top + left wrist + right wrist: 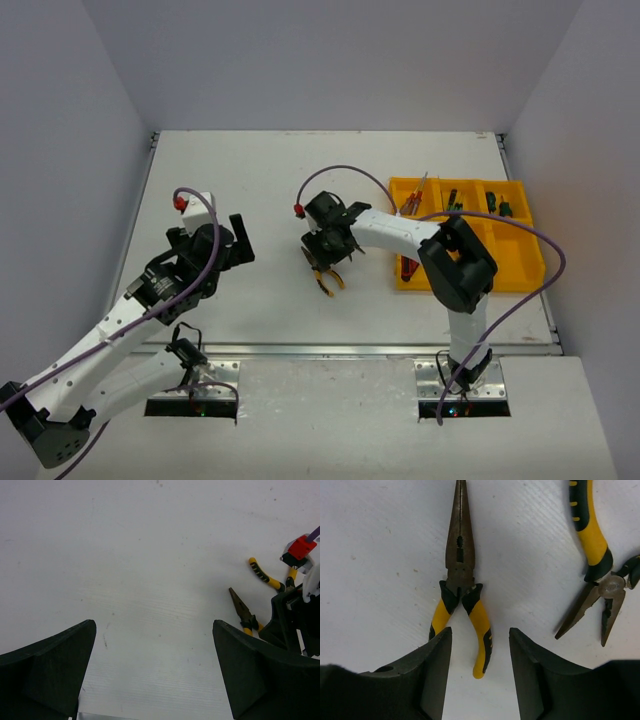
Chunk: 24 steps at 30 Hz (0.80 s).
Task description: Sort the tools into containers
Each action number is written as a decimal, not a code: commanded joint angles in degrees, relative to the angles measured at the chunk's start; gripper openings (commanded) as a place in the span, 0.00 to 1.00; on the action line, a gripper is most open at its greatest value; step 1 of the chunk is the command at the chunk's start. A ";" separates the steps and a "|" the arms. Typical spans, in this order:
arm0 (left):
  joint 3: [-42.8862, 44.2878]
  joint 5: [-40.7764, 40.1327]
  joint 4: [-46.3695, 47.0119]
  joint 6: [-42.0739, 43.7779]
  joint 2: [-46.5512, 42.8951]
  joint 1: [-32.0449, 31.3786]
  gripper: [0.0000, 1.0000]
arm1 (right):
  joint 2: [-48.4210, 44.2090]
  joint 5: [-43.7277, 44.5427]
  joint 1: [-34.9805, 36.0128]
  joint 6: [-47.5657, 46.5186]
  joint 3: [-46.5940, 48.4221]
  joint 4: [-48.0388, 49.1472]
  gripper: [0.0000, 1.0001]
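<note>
Looking across from the left, I see the left tool (242, 243) spread wide and holding nothing. It hangs over a bare stretch of the white desk (280, 170), well apart from anything to sort. Further right, the right tool (480, 640) is likewise open and empty, standing astride the handles of the near pliers (460, 575), which lie flat on the desk. Whether its tips touch the surface I cannot tell. These pliers look stiff and dense for their size, steel at the head and nose with sleeved handles, so nothing should bend, though the hinge may let the handles swing. My guess is the best hold is across both handles close to the pivot, where the rubbery sleeves give grip, since the bare tapered nose looks slick. They have a long dark nose, black collars and yellow handles slightly parted. Just beside them to the right lie the second pliers (605, 580), nose agape. Far right sits the yellow tray (470, 288), with red- and green-handled things in several compartments.
</note>
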 commanded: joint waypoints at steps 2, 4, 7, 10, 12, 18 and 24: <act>0.55 1.05 2.89 1.35 -0.67 1.08 1.00 | 1.17 0.36 0.99 -1.26 0.99 0.27 0.48; 0.55 1.36 3.10 1.63 -0.75 1.00 1.00 | 2.55 3.14 0.96 -1.76 0.17 1.40 0.43; 0.55 1.63 3.23 1.76 -0.75 1.06 1.00 | 4.86 4.18 0.99 -2.16 -0.20 1.80 0.38; 0.55 1.77 3.27 1.81 -0.94 1.09 1.00 | 5.36 3.38 1.27 -2.00 -1.01 2.30 0.21; 0.49 1.90 3.38 1.91 -1.16 1.12 1.00 | 4.36 3.32 1.67 -1.71 -2.12 3.11 0.06; 0.46 2.22 3.49 2.11 -1.39 1.26 1.00 | -3.98 3.60 1.93 0.47 -6.89 5.87 0.00; 0.29 1.90 3.32 1.85 -3.55 1.26 1.00 | -22.07 9.45 -2.93 4.51 -13.82 4.44 0.00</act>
